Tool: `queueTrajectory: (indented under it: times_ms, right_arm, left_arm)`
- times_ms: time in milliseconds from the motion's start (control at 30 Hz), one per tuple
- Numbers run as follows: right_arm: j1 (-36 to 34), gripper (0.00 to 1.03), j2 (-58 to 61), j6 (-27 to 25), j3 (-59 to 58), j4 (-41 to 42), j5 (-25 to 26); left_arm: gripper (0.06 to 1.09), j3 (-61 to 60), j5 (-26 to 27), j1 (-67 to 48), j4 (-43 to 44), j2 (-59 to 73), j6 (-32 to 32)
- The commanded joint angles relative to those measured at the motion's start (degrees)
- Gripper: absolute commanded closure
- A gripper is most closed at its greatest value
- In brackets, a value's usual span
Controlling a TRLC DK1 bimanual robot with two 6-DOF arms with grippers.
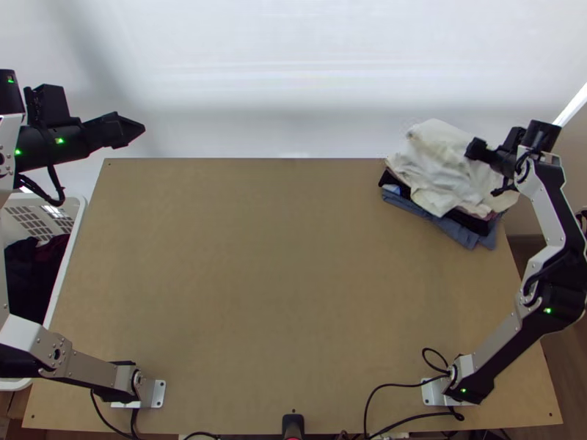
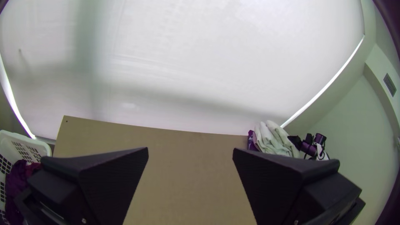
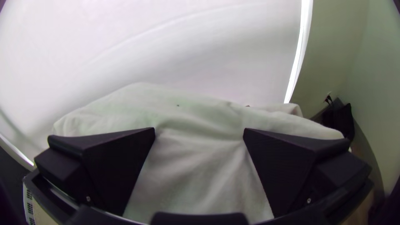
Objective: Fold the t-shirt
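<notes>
I have right pincer (image 3: 199, 131) apart over the white cloth (image 1: 440, 165) topping the corner pile (image 1: 458, 231), left pincer (image 2: 190, 152) apart too; pile's probably there to leave tabletop (image 1: 279, 279) folding room.

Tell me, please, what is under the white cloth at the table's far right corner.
Below the white cloth, edges of a black cloth and a blue-grey cloth stick out; their covered middles, and anything else hidden there, cannot be seen.

White cloth (image 1: 439, 165), creased, atop clothes pile (image 1: 464, 234), far right corner of table (image 1: 279, 279)
</notes>
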Motion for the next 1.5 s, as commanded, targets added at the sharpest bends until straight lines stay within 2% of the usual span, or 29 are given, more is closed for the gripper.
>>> queueTrajectory:
  times_ms: [0,100,233,400,633,833,1100,1200,1267,1400,1467]
  right_arm:
    - [-0.61,0.04,1.34,0.45,-1.04,0.46,0.71]
    - [-0.69,0.04,0.29,-0.34,-6.05,4.5,0.97]
    - [-0.61,0.04,-2.09,-4.38,-15.45,15.14,1.5]
    - [-0.34,0.04,-2.79,-8.43,-20.99,21.73,3.17]
    - [-0.25,0.04,-12.11,-7.46,-13.25,21.03,5.1]
    - [6.16,0.04,-10.26,-8.95,-8.59,22.17,8.44]
    - [11.44,0.04,-1.65,-14.58,-9.39,31.92,12.4]
    - [11.88,0.04,0.29,-20.29,-12.9,35.09,14.07]
    - [11.96,0.04,0.99,-24.16,-15.36,34.38,15.56]
    - [11.35,0.04,-0.94,-24.07,-17.47,34.12,16.88]
    - [10.82,0.04,-3.93,-22.31,-17.03,33.42,16.97]
  left_arm:
    - [0.1,1.45,0.63,0.33,-0.28,-1.16,0.86]
    - [0.1,1.45,0.63,0.33,-0.28,-1.16,0.86]
    - [0.1,1.45,0.63,0.33,-0.28,-1.16,0.86]
    - [0.1,1.1,0.63,0.33,-0.64,-1.25,0.86]
    - [0.1,1.36,0.63,0.5,-0.46,-2.56,0.86]
    - [0.1,1.36,0.63,0.76,-0.28,-3.09,0.86]
    - [0.1,1.36,0.54,2.08,0.33,-4.32,0.51]
    - [0.1,1.36,0.54,2.79,0.68,-4.85,0.24]
    - [0.1,1.27,0.54,2.96,0.86,-5.11,0.15]
    - [0.1,0.83,0.54,3.49,1.21,-5.46,0.15]
    - [0.1,0.57,0.54,3.49,1.21,-5.73,0.07]
